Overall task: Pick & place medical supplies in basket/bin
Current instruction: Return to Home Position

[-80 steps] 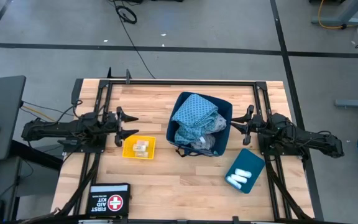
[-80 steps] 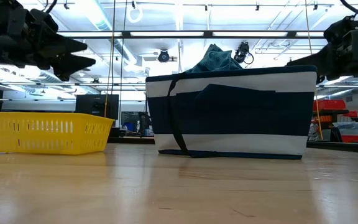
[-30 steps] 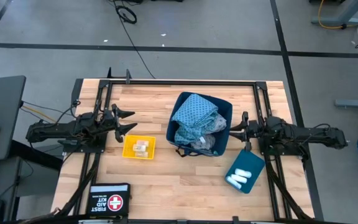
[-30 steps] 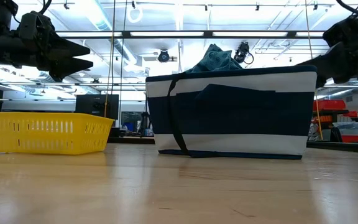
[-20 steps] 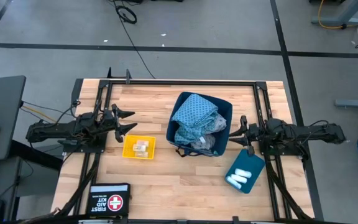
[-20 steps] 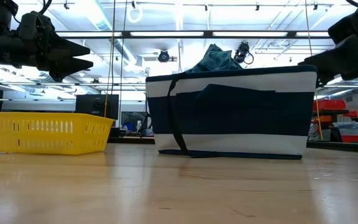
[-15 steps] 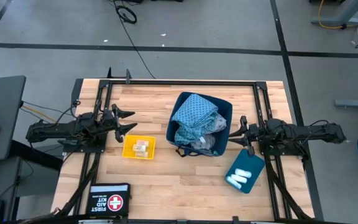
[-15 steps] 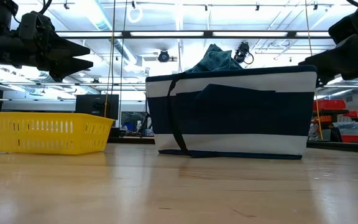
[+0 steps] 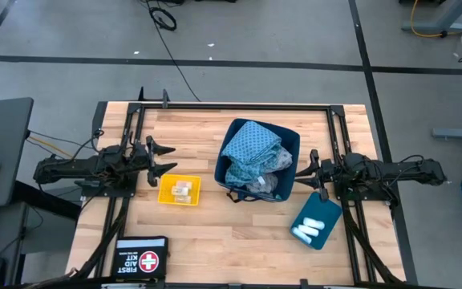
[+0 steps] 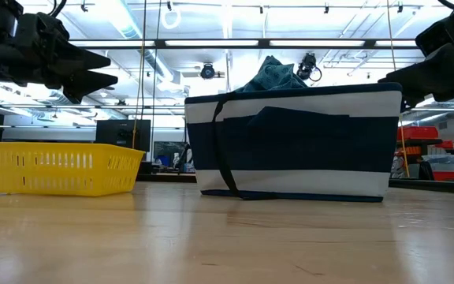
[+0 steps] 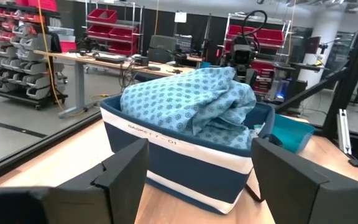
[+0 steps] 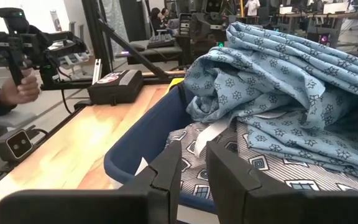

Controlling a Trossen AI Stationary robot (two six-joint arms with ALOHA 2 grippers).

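Observation:
A navy and white basket stands mid-table. In it lies a teal-blue patterned garment over a grey-blue patterned one. Small pale packets sit in a yellow basket. White rolls lie in a teal bin. My left gripper hovers open above the table, left of the navy basket and just beyond the yellow one. My right gripper hangs at the navy basket's right rim, its fingers a narrow gap apart and pointing at the garments.
A black first aid kit lies at the near edge on the left. Dark frame rails run along the far edge and both sides. Beyond the table's near edge a person's hand holds a device. Bare wood lies near the navy basket.
My right gripper has drifted a little toward the table's near edge, staying beside the navy basket's right rim, and has since held still. The baskets, garments, packets and rolls have not moved.

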